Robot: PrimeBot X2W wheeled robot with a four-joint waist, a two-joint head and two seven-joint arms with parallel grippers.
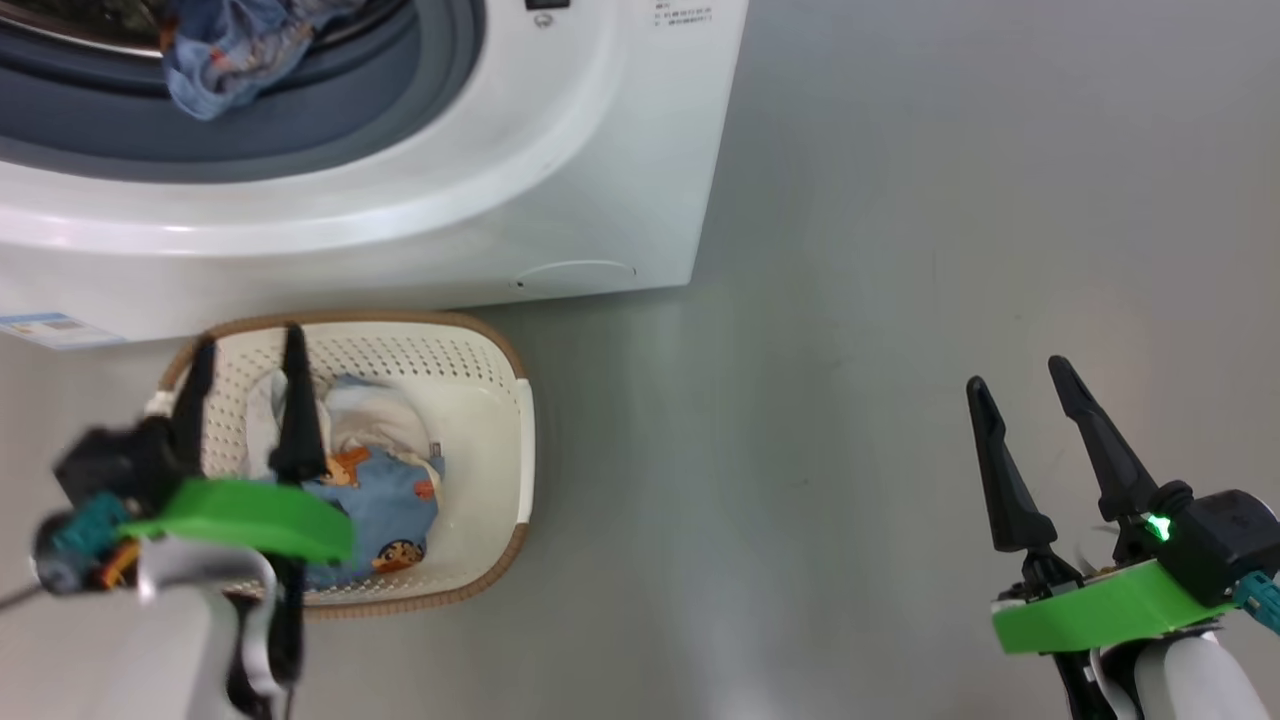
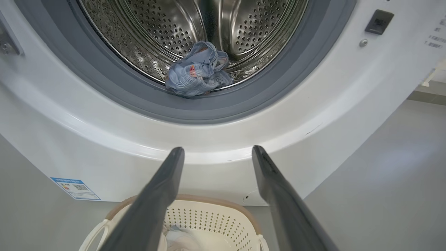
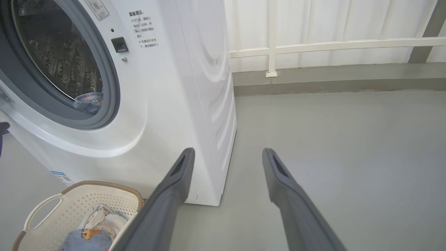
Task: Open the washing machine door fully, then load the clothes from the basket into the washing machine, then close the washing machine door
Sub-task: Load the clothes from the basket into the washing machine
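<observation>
Head view: both grippers spread wide and empty, clothes split between basket and drum

Nearest the camera, the left gripper [image 1: 248,338] is seen at the lower left with its two dark fingers set wide apart and nothing held between them. It is placed over the left part of the basket [image 1: 525,420]. At the lower right, the right gripper [image 1: 1016,372] is likewise opened wide and empty, held over the bare grey floor [image 1: 880,300], well apart from the basket.

The basket is set on the floor just in front of the washing machine [image 1: 560,180], close to its lower front panel. The clothes [image 1: 385,500] are heaped inside it: blue fabric with orange cartoon faces, with white cloth behind.

Beyond the basket, a blue sticker [image 1: 55,328] and a round hatch [image 1: 575,272] are seen low on the machine's front. Higher up, the round opening is uncovered. A crumpled blue piece [image 2: 198,69] is lodged at the lower lip of the steel drum [image 2: 156,28], draped partly onto the grey rubber seal [image 2: 209,111].

Farthest off, in the right wrist view, a white railing [image 3: 331,45] is seen along the wall.
</observation>
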